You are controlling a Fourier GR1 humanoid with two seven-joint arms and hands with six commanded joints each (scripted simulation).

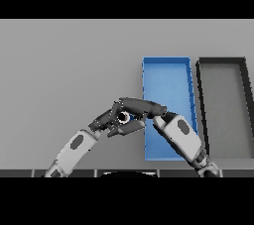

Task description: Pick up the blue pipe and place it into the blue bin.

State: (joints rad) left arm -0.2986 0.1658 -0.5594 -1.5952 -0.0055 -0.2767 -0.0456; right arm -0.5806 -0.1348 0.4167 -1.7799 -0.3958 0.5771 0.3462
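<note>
**Both hands meet at the blue bin's left edge**

We look down on a grey table (59, 60). Nearest us, just left of the blue bin (166, 73), our left hand (111, 122) curls its fingers beside the blue pipe (124, 117), of which only a small end shows. Our right hand (141, 106) reaches over the bin's left wall, fingers closed round the pipe. Right of the bin sits a dark bin (223, 105).

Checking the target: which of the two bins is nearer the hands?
The blue bin; both hands meet at its left edge. The black bin lies farther right.
</note>
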